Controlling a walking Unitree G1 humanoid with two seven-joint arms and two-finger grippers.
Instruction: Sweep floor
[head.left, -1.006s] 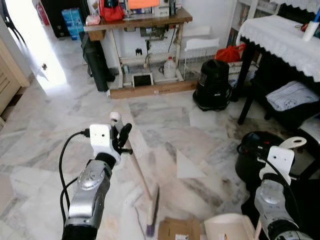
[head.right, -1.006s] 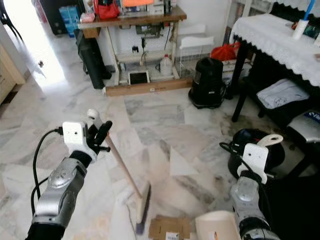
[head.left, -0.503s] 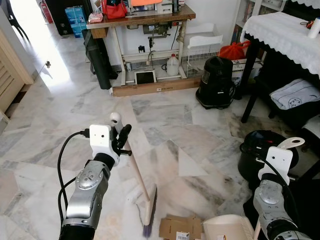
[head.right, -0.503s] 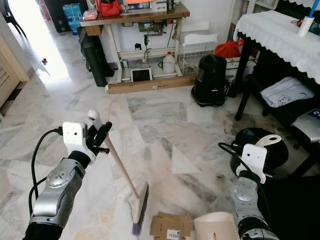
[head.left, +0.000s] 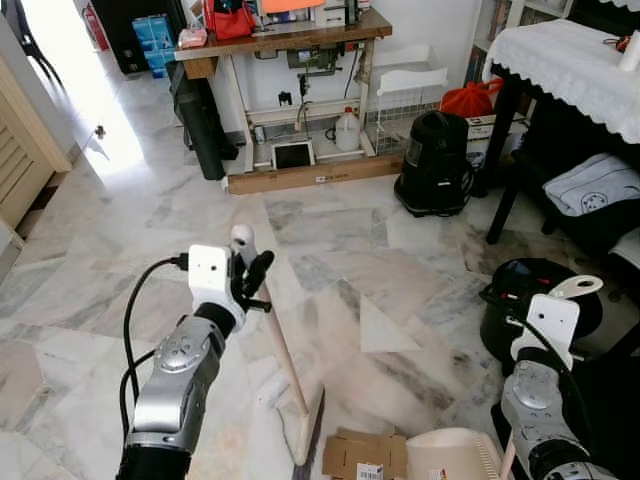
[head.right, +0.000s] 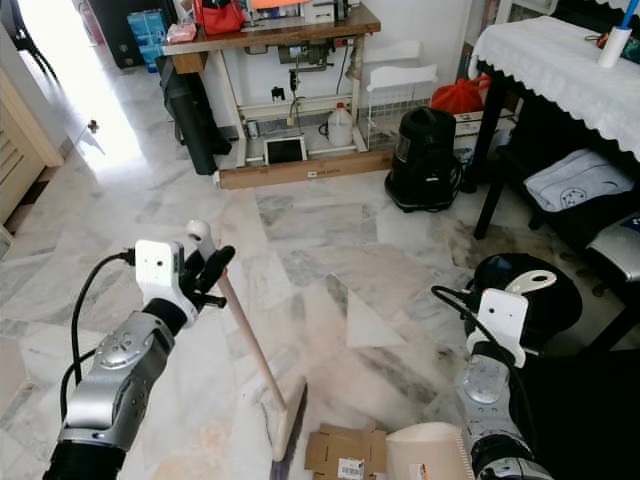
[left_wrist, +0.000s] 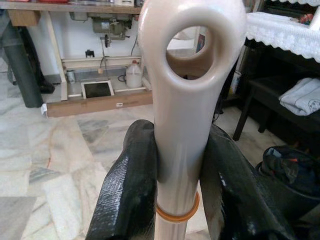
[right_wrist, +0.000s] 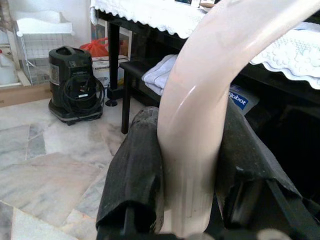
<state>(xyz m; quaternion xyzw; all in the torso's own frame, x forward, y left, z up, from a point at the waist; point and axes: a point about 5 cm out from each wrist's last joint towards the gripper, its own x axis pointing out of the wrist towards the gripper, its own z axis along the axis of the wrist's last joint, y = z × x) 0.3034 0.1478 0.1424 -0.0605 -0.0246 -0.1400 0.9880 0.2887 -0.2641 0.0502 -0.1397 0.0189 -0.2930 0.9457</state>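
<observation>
A broom with a beige handle (head.left: 283, 352) leans across the marble floor, its head (head.left: 306, 437) resting on the tiles beside a flat piece of cardboard (head.left: 366, 456). My left gripper (head.left: 250, 272) is shut on the handle just under its looped top end (left_wrist: 190, 45), a black finger (left_wrist: 131, 185) on each side. My right gripper (right_wrist: 190, 125) is shut on the curved handle of a beige dustpan (head.left: 452, 460), which sits low at the bottom edge of the left eye view, right of the cardboard.
A black canister vacuum (head.left: 436, 165) stands ahead on the right, by a dark table with a lace cloth (head.left: 575, 60). A round black item (head.left: 540, 300) lies near my right arm. A sewing table (head.left: 280, 35) lines the far wall. Wooden panels (head.left: 25, 150) are at the left.
The view has shifted slightly. My left gripper and the top of the broom handle have edged a little to the right; both grips stay the same.
</observation>
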